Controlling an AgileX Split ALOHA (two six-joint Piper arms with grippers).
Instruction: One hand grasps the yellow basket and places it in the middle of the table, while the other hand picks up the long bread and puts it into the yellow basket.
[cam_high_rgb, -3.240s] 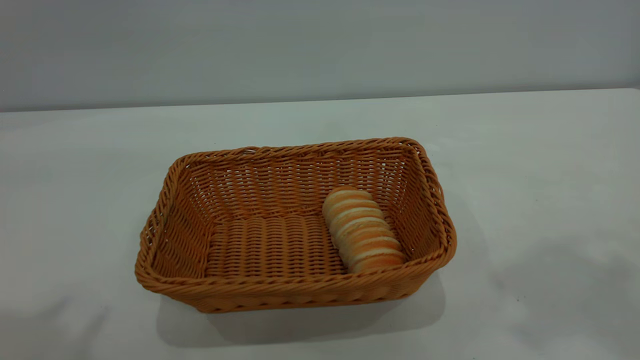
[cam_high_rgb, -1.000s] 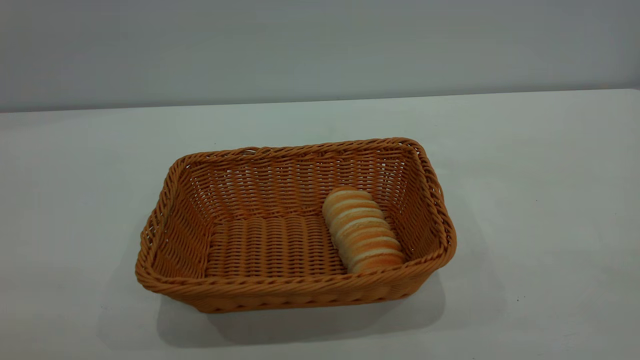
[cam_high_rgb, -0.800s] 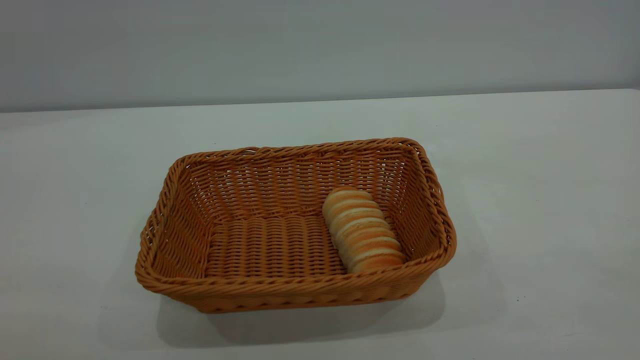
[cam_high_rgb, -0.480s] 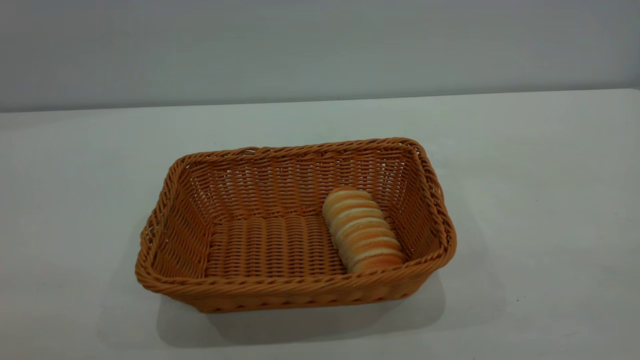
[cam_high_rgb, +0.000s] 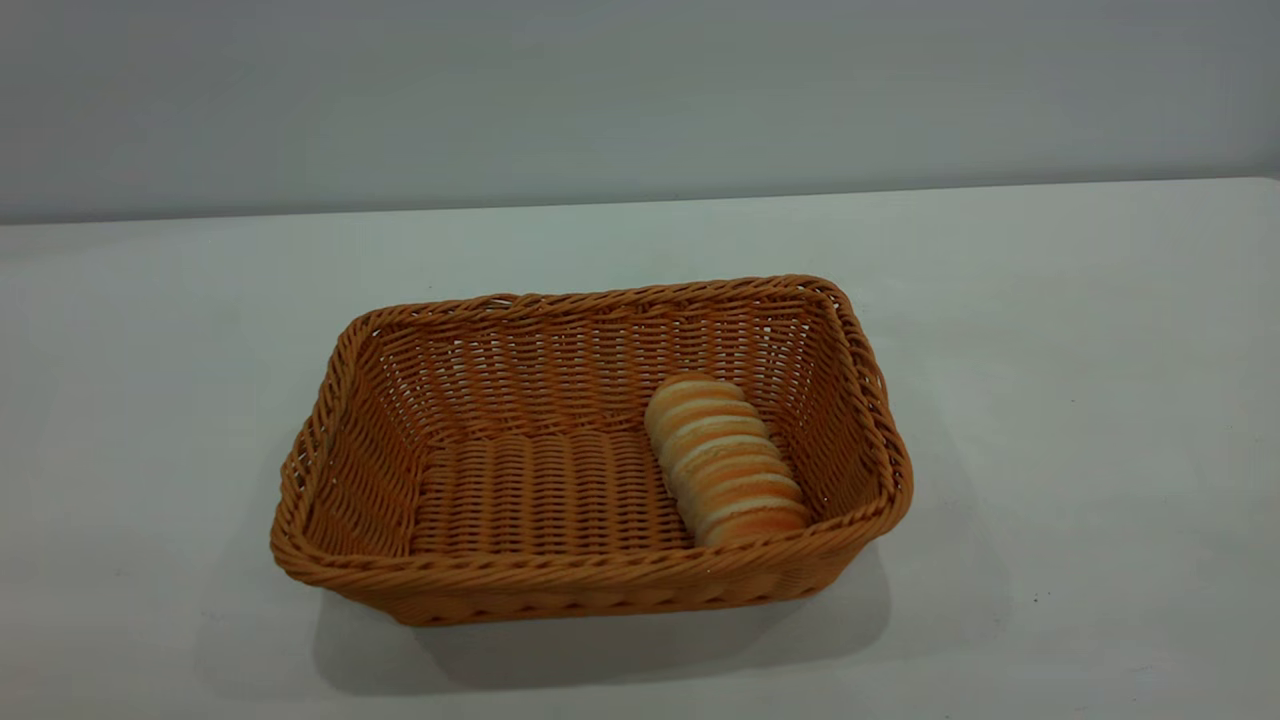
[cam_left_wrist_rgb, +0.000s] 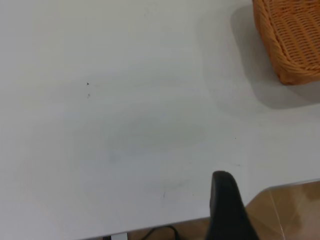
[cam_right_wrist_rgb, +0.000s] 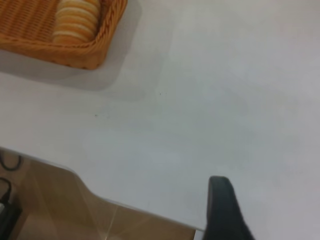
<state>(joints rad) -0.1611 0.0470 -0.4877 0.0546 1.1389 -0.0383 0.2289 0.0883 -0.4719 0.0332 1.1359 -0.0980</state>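
The yellow basket (cam_high_rgb: 560, 575) stands in the middle of the white table (cam_high_rgb: 1080, 330). The long bread (cam_high_rgb: 725, 460) lies inside it, against its right end wall, lengthwise front to back. Neither arm shows in the exterior view. My left gripper (cam_left_wrist_rgb: 225, 202) hangs over the table's edge, well away from the basket's corner (cam_left_wrist_rgb: 292, 40). My right gripper (cam_right_wrist_rgb: 222, 205) also hangs near the table's edge, far from the basket (cam_right_wrist_rgb: 95, 50) and the bread (cam_right_wrist_rgb: 77, 17). Each gripper shows only as one dark part and holds nothing that I can see.
The table stretches bare on both sides of the basket. Its front edge and the brown floor below show in the left wrist view (cam_left_wrist_rgb: 290, 210) and in the right wrist view (cam_right_wrist_rgb: 60, 200). A grey wall runs behind the table.
Faint shadows on the table at the front left and front right have faded away. The basket and the bread have not moved.
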